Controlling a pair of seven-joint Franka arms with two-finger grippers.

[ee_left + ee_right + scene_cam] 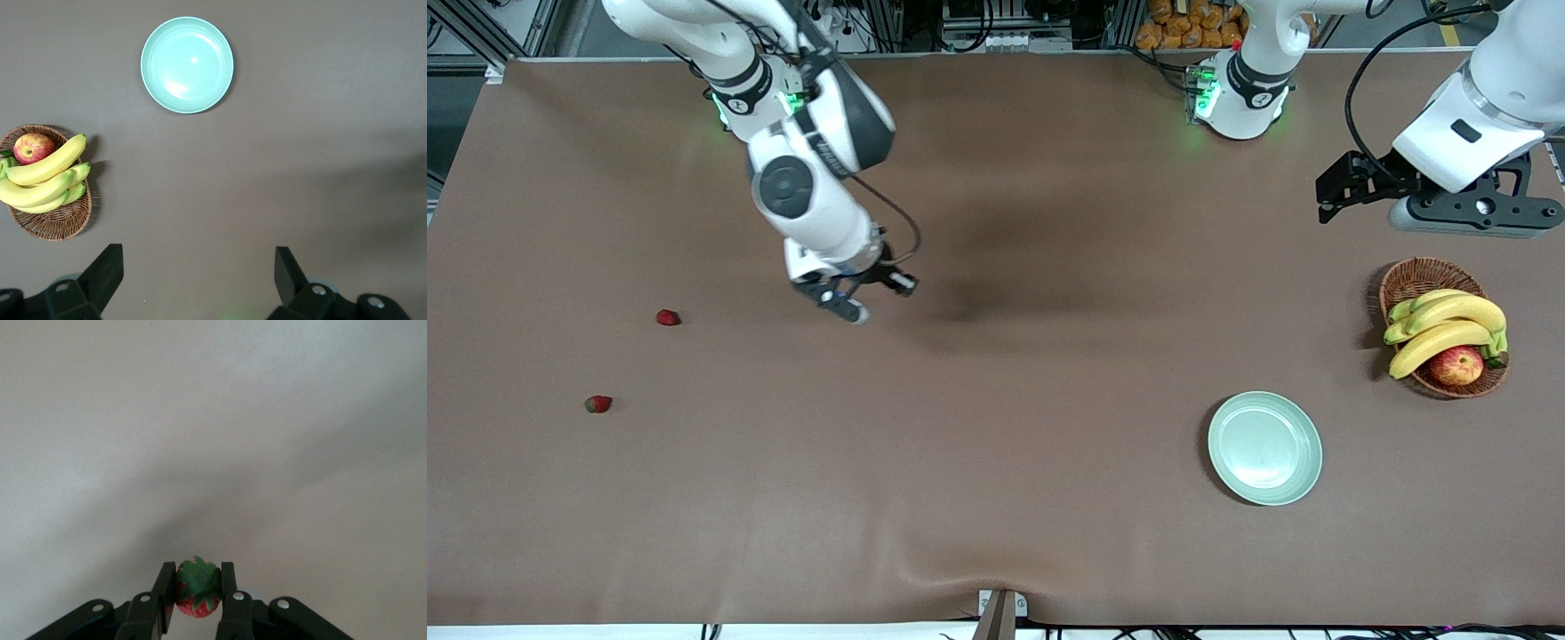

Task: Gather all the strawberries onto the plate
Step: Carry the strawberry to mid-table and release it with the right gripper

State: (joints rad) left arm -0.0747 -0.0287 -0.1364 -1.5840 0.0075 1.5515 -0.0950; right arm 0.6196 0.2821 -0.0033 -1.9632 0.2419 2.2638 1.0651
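While clamped on one strawberry [197,593] above bare table, right gripper [197,590]; left gripper [193,277] spread wide, waiting above basket [1414,280]; plate [1303,476] at basket's seven o'clock.

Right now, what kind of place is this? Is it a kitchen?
Probably a robot lab, not a kitchen. Two white arms stand bolted along a brown table, with cables and metal framing by it. The right gripper holds a strawberry in its fingers; a plate and fruit basket look like practice props.
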